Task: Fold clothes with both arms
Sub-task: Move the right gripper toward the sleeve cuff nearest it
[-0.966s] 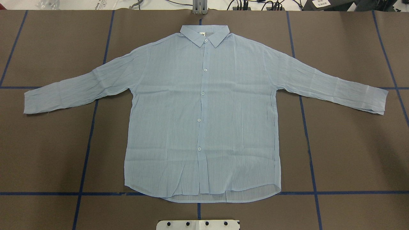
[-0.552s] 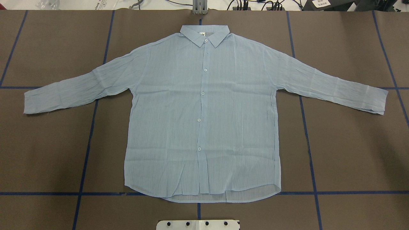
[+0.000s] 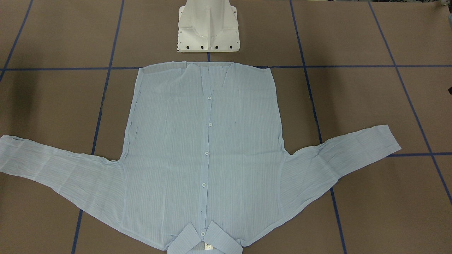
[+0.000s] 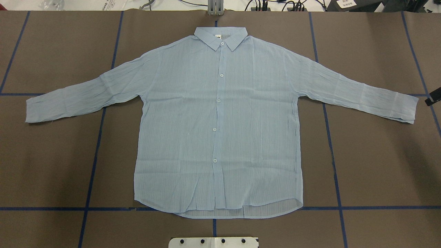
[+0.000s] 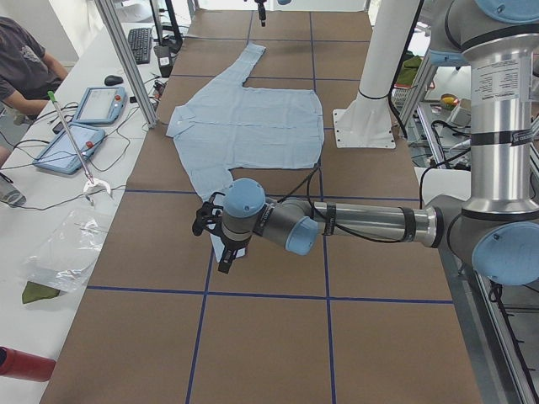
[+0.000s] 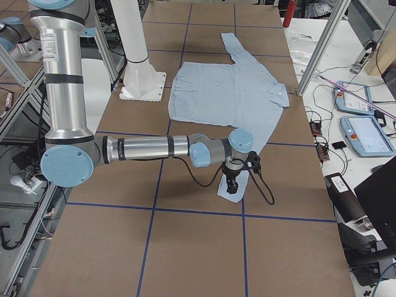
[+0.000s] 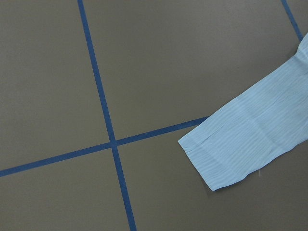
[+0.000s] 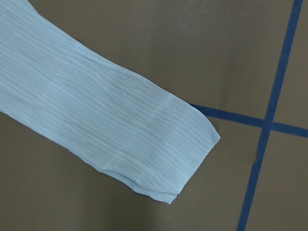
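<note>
A pale-blue striped button-up shirt (image 4: 220, 131) lies flat and buttoned on the brown desk (image 4: 51, 165). Its sleeves are spread wide and its collar points away from the robot. The small neck label (image 4: 217, 36) is too tiny to read. The left gripper (image 5: 226, 259) hangs near one cuff (image 7: 216, 159), the right gripper (image 6: 232, 185) near the other cuff (image 8: 178, 144). Both grippers' jaws stand wide open.

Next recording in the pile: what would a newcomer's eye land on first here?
A pale-blue shirt lies spread flat and buttoned on the brown table, collar away from the robot, sleeves out wide. The left arm stretches out over the left cuff, the right arm over the right cuff.
</note>
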Tool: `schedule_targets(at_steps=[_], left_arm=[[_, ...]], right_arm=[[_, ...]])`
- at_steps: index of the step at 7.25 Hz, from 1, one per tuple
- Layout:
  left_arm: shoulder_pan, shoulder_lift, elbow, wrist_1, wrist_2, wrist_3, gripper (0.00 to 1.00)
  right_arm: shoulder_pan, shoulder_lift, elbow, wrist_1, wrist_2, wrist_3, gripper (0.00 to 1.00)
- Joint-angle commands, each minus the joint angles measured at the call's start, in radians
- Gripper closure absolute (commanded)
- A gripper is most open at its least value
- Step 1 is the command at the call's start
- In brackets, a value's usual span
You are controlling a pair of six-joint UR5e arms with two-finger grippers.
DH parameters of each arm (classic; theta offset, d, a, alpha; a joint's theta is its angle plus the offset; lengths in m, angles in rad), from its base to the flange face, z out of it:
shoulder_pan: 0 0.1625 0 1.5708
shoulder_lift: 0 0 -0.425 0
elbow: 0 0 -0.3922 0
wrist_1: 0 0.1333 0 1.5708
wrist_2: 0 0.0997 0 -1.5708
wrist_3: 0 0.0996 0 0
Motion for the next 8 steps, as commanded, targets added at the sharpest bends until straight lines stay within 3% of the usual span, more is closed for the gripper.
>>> schedule_targets(at_steps=[1,3,6,8], left_arm=[[0.001,0.001,0.006,0.0,-0.003,0.001,0.0],[0.003,0.001,0.007,0.0,-0.003,0.001,0.0],[0.004,-0.001,0.015,0.002,-0.005,0.001,0.0],[0.006,-0.001,0.015,0.0,-0.005,0.001,0.0]], right_arm=[[-0.047,0.08,-0.157,0.092,-0.067,0.036,0.01],[-0.085,0.117,-0.28,0.247,-0.068,0.092,0.03],[-0.087,0.12,-0.311,0.25,-0.088,0.135,0.2],[-0.087,0.12,-0.357,0.302,-0.13,0.132,0.26]])
